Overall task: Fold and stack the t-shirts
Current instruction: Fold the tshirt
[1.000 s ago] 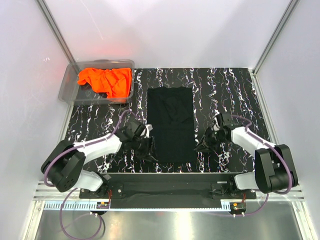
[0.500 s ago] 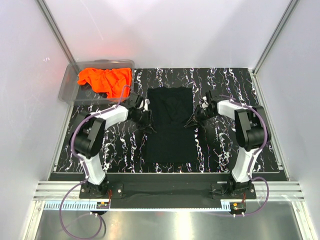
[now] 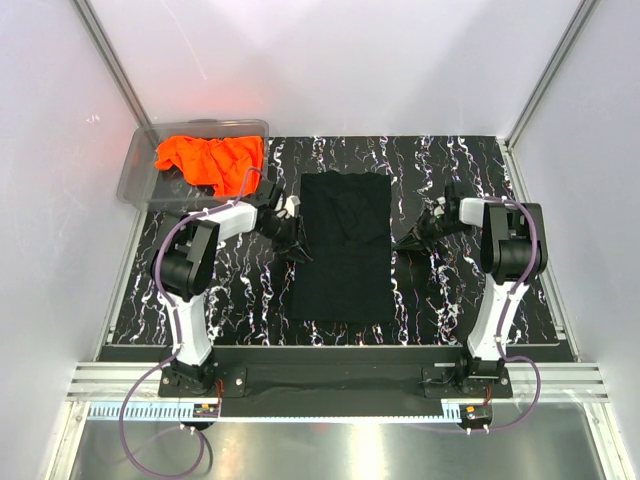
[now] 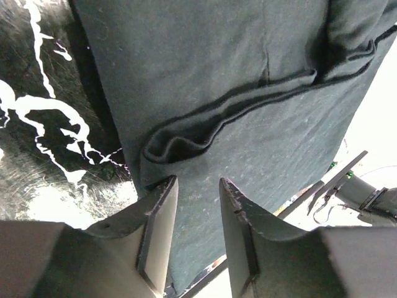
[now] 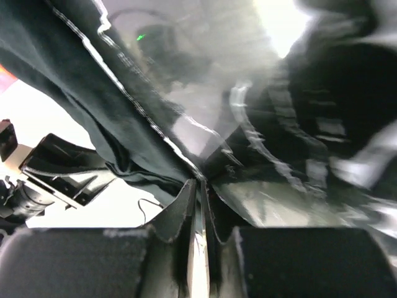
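Note:
The black t-shirt (image 3: 345, 250) lies on the mat, folded into a long strip. My left gripper (image 3: 293, 240) is at its left edge. In the left wrist view the gripper (image 4: 195, 186) is open, with folded black fabric (image 4: 248, 74) lying flat under and past the fingertips. My right gripper (image 3: 403, 240) is just off the shirt's right edge. In the right wrist view it (image 5: 200, 183) is nearly closed, with the shirt's hem (image 5: 124, 93) running into the tips. The orange t-shirt (image 3: 210, 160) lies crumpled in the clear bin.
The clear plastic bin (image 3: 135, 180) stands at the back left corner of the black marbled mat (image 3: 470, 290). White enclosure walls and metal posts surround the mat. The arm bases sit on the rail at the near edge.
Both arms swung from the shirt's near end up to its upper half. The right gripper then drew outward to the right, and the shirt's upper part now sits slightly further right.

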`<state>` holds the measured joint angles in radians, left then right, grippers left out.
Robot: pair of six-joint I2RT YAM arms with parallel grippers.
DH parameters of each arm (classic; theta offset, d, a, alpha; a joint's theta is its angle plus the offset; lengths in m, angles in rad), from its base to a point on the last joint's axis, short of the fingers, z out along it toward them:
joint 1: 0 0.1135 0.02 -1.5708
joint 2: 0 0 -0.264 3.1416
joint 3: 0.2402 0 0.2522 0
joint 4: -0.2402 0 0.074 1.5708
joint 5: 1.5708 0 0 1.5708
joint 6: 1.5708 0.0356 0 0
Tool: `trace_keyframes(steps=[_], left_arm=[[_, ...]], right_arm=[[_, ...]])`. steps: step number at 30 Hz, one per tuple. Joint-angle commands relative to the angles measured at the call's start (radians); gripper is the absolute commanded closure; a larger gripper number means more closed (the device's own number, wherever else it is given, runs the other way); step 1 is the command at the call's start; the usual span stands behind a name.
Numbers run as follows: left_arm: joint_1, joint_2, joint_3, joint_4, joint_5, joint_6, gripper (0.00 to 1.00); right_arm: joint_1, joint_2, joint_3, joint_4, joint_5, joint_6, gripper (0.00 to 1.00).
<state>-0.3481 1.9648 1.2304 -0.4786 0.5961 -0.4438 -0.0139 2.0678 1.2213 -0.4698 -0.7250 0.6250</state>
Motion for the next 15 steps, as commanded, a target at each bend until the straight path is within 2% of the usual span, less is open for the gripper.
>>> trace_keyframes(steps=[1,5,7,8,10,11,14,15], left_arm=[[0.005,-0.061,0.001,-0.031,-0.019,0.034,0.58],[0.003,-0.280,-0.067,-0.045,-0.058,-0.007,0.55],[0.000,-0.374,-0.144,-0.045,-0.087,-0.050,0.52],[-0.002,-0.418,-0.173,-0.045,-0.100,-0.067,0.51],[-0.014,-0.561,-0.273,-0.041,-0.136,-0.126,0.48],[-0.018,-0.616,-0.310,-0.035,-0.145,-0.151,0.47],[-0.031,-0.806,-0.466,0.009,-0.130,-0.277,0.43],[-0.034,-0.849,-0.539,0.020,-0.122,-0.309,0.41]], right_arm=[[-0.029,-0.041,0.053,-0.091,0.042,-0.093,0.84],[-0.031,-0.170,0.067,-0.252,0.189,-0.177,0.72],[-0.029,-0.276,0.009,-0.265,0.194,-0.179,0.67],[-0.023,-0.314,-0.018,-0.263,0.184,-0.174,0.59],[0.011,-0.421,-0.089,-0.263,0.180,-0.159,0.51],[0.056,-0.457,-0.109,-0.263,0.199,-0.154,0.40],[0.193,-0.576,-0.169,-0.241,0.220,-0.088,0.19],[0.225,-0.628,-0.202,-0.224,0.214,-0.033,0.01]])
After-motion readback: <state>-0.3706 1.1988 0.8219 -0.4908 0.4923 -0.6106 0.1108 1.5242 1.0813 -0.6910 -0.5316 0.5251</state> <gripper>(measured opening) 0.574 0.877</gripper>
